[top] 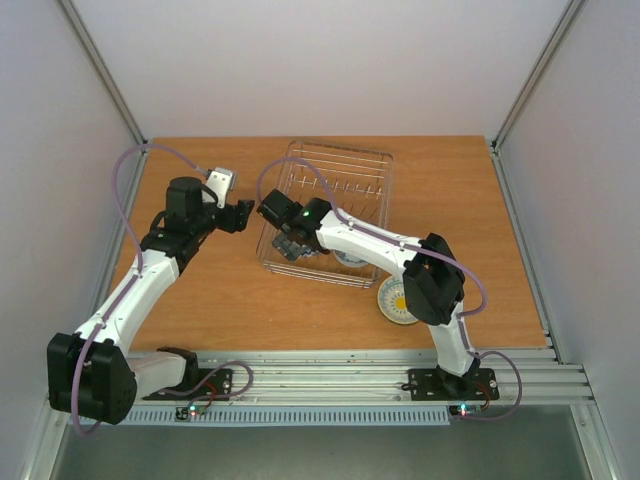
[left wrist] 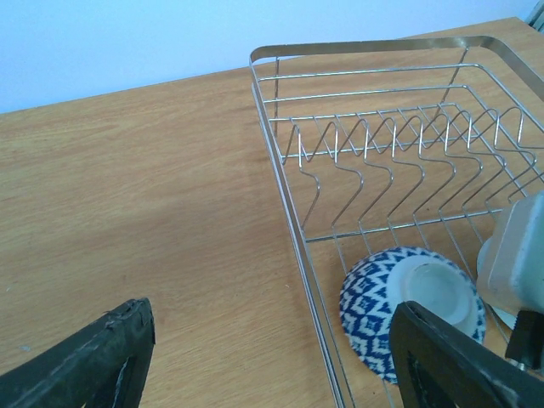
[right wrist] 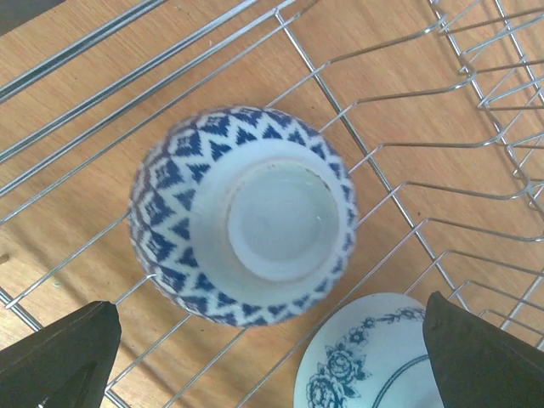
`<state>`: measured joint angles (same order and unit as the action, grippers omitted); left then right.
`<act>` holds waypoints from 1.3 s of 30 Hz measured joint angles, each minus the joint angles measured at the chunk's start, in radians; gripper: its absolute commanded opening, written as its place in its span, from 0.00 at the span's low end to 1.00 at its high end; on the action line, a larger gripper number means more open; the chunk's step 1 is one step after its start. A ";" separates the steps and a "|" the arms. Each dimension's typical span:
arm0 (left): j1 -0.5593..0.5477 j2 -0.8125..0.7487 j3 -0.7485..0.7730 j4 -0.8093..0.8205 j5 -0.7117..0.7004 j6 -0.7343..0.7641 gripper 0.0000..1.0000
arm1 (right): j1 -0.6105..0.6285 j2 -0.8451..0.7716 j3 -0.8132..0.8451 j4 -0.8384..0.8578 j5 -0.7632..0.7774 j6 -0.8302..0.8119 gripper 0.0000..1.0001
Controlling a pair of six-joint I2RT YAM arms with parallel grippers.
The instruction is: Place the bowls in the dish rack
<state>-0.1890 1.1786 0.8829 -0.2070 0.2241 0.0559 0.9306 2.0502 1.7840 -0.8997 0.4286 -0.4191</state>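
- The right gripper (right wrist: 270, 306) is hanging over the near-left part of the rack (top: 385, 160), its jaws spread wide with nothing between them.
- The blue bowl (right wrist: 246, 217) is lying upside down on the rack's floor right below, foot ring up, and neither finger is touching it.
- The floral bowl (right wrist: 365, 361) is sitting just beside it, also inside the rack; whether the two are touching I cannot tell.
- The yellow bowl (top: 398, 300) is waiting on the desk (top: 450, 200) just outside the rack's near-right corner, partly hidden under the right arm (top: 370, 240).
- The left gripper (top: 242, 214) is hovering just outside the rack's left wall, its jaws apart and empty.
- By the look of it, the blue bowl is yet to be grasped and the step in hand is getting the right gripper around it cleanly.
- Doing that well probably means easing down until both fingers are beside the bowl; a sideways move down here risks snagging a wire or nudging either bowl.
- Keeping the jaws wide while lowering is the safe choice, since closing them early could be clipping the blue bowl's foot.
- The prongs (left wrist: 399, 144) are standing farther back, so coming in from the near side is looking easier than going over them.
- When swinging toward the yellow bowl, the arm is overhanging it — folding back slowly should be avoiding a knock.
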 measured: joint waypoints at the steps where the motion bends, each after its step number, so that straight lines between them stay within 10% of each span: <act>1: 0.000 0.000 0.000 0.000 0.000 0.000 0.77 | 0.000 -0.004 0.000 0.002 -0.006 0.000 0.99; 10: 0.000 0.000 0.000 0.000 0.008 0.000 0.77 | -0.010 -0.062 -0.089 0.040 -0.012 0.035 0.99; 16: 0.000 0.002 0.000 -0.002 0.058 0.000 0.77 | -0.093 -0.375 -0.325 0.099 -0.068 0.146 0.97; 25: 0.000 0.066 0.011 -0.035 0.175 0.003 0.76 | -0.220 -0.884 -0.621 0.116 -0.096 0.357 0.75; 39: 0.000 0.073 0.019 -0.045 0.241 0.003 0.77 | -0.226 -1.217 -0.971 -0.148 -0.081 0.732 0.47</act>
<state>-0.1890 1.2514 0.9024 -0.2520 0.4652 0.0593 0.7048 0.8337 0.8127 -1.0477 0.3473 0.3134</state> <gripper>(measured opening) 0.767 0.505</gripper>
